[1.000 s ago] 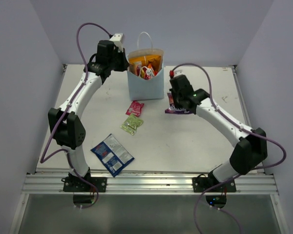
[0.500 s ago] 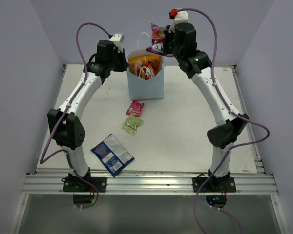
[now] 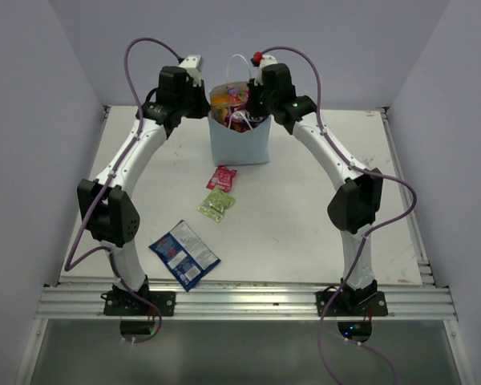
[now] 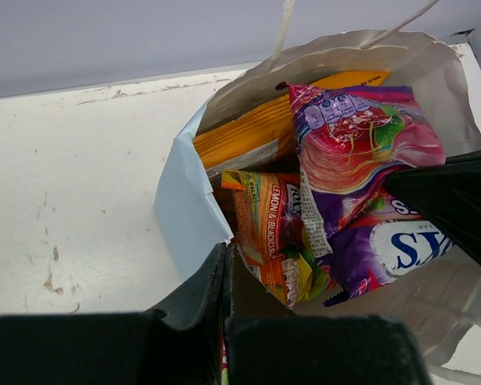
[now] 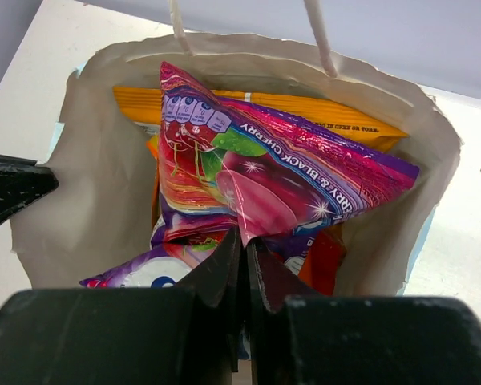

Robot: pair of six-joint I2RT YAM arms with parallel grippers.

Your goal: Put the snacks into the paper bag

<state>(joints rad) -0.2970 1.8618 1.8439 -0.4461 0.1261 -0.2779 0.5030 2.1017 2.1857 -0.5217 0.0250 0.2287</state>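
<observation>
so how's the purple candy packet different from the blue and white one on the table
Place: the purple packet sits in the mouth of the paper bag; the blue-white packet lies out on the table.
Pose: the purple packet stands tilted; the blue-white packet lies flat.
Hold: the right gripper is shut on the purple packet; nothing touches the blue-white packet.
Both are flat glossy packets.
</observation>
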